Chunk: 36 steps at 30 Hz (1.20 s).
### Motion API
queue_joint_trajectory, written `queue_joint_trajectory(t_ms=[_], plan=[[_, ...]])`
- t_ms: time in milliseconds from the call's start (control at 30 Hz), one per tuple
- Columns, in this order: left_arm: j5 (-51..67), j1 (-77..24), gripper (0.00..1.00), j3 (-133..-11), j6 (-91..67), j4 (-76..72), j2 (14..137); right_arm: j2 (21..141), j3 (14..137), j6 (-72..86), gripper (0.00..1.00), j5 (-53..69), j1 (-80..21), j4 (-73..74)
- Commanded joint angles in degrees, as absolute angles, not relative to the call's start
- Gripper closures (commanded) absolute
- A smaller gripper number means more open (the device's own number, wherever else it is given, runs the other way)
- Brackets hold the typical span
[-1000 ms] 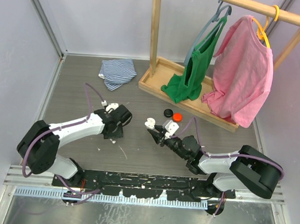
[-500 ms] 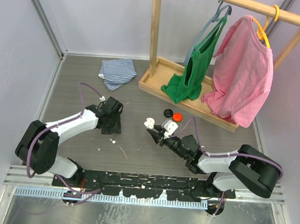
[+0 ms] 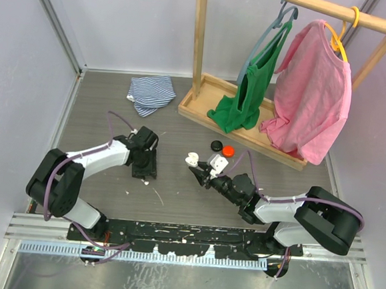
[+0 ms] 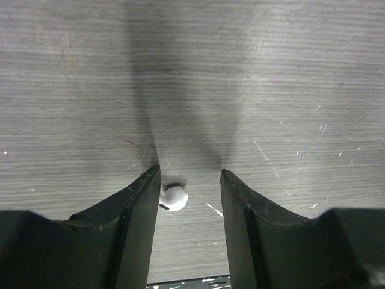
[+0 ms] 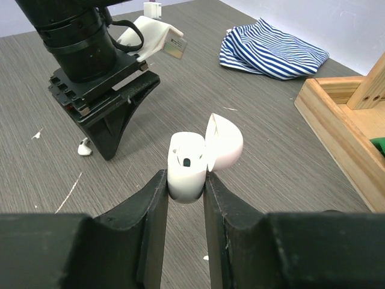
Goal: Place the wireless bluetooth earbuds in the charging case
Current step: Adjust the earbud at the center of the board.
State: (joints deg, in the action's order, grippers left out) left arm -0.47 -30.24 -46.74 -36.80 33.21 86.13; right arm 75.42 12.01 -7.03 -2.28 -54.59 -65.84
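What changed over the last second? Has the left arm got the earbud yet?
The left gripper shifted a little left, away from the right arm. Its fingers are open and straddle the white earbud on the table, not clamped on it. Nothing was taken hold of or let go. The right gripper still pinches the open charging case in the same spot, and the earbud has not moved.

Grey table (image 3: 102, 107) bears striped cloth (image 3: 151, 93), rack (wooden) (image 3: 203, 98), white earbud (image 4: 174, 197).
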Motion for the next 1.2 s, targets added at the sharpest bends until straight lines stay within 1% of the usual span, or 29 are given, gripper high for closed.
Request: queue_joint_trajectory(t_ms=[0, 300, 467, 567, 767, 900, 1167], plan=[[0.9, -30.2, 0.53, -44.2, -38.7, 36.0, 82.9, 75.6, 14.2, -7.3, 0.99, -2.0, -54.4, -68.6], [3.3, -30.2, 0.54, -43.2, -41.3, 37.2, 81.0, 76.0, 14.3, -7.2, 0.99, -1.8, -54.4, -68.7], [0.7, -30.2, 0.58, -44.5, -41.6, 38.8, 80.6, 76.0, 14.4, -7.1, 0.99, -1.7, -54.4, -68.6], [-0.5, -30.3, 0.58, -45.6, -41.5, 40.0, 80.8, 75.9, 14.4, -7.2, 0.99, -1.7, -54.4, -68.6], [-5.9, -31.6, 0.59, -49.7, -39.7, 43.0, 83.0, 75.9, 14.4, -7.2, 0.99, -1.7, -54.4, -68.6], [-6.3, -32.1, 0.62, -50.7, -38.8, 42.7, 85.2, 75.9, 14.4, -7.3, 0.99, -1.6, -54.4, -68.6], [-6.3, -33.2, 0.64, -52.4, -37.2, 43.2, 88.8, 75.9, 14.4, -7.3, 0.99, -1.4, -54.4, -68.4]])
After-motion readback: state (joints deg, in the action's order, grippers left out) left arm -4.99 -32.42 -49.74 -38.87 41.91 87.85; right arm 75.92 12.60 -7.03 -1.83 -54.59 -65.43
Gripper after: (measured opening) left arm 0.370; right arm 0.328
